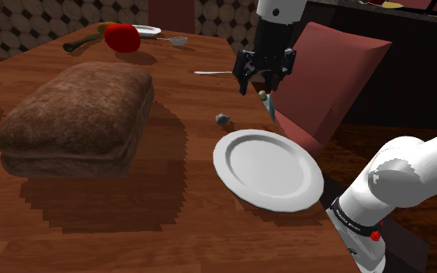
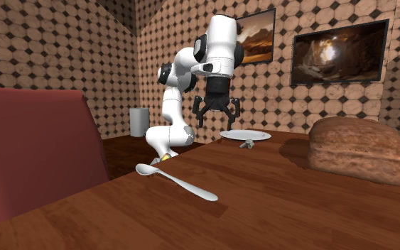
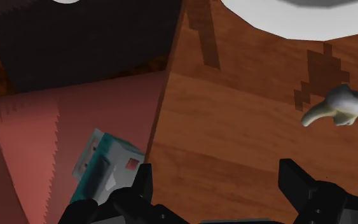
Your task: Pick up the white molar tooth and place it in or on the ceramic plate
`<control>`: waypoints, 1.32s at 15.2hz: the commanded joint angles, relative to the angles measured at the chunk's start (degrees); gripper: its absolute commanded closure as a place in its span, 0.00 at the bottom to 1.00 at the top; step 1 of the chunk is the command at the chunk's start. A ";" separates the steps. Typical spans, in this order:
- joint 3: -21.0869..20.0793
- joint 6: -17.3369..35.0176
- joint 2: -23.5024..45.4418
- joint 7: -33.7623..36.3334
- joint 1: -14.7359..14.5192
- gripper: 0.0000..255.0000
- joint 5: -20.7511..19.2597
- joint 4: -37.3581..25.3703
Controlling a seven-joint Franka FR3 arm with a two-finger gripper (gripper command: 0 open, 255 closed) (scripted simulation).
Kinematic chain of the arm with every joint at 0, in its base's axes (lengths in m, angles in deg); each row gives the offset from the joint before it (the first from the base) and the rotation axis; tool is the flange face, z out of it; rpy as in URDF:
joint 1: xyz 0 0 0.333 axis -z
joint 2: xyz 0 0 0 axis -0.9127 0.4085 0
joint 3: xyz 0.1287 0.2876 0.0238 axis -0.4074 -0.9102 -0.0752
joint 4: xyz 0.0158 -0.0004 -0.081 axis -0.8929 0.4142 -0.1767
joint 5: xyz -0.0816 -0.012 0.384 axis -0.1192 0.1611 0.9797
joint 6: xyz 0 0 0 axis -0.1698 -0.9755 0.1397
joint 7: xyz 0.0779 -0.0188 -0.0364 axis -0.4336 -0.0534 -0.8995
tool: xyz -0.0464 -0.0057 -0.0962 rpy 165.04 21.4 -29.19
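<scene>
The molar tooth [image 1: 223, 119] is small and pale, and lies on the wooden table just beyond the white plate [image 1: 267, 169]. In the wrist view the tooth [image 3: 336, 106] lies on its side, roots pointing away from the plate [image 3: 298, 16], off to one side of the fingers. My black gripper [image 1: 265, 81] hangs open above the table's edge, to the shoulder view's right of the tooth and clear of it. Nothing is between its fingertips [image 3: 142, 184]. From the second exterior view the gripper [image 2: 215, 119] hovers above the plate [image 2: 245, 134] and the tooth [image 2: 247, 144].
A big brown loaf [image 1: 77, 116] fills the table's left part. A spoon [image 1: 213, 72] lies behind the gripper, with a red fruit [image 1: 122, 36] and a second plate [image 1: 147, 29] farther back. A red chair [image 1: 333, 85] stands at the table's edge with a teal box [image 3: 104, 165] on its seat.
</scene>
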 commanded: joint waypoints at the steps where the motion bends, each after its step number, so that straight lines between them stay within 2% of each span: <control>1: -3.21 -0.46 2.74 4.13 0.13 0.00 -0.37 -3.23; 7: -12.64 -2.11 13.37 15.91 1.24 0.00 -4.44 -14.32; 14: -12.43 3.27 12.38 15.47 0.96 0.00 -3.90 -8.07; 20: -12.43 3.71 12.33 15.45 0.95 0.00 -3.87 -7.59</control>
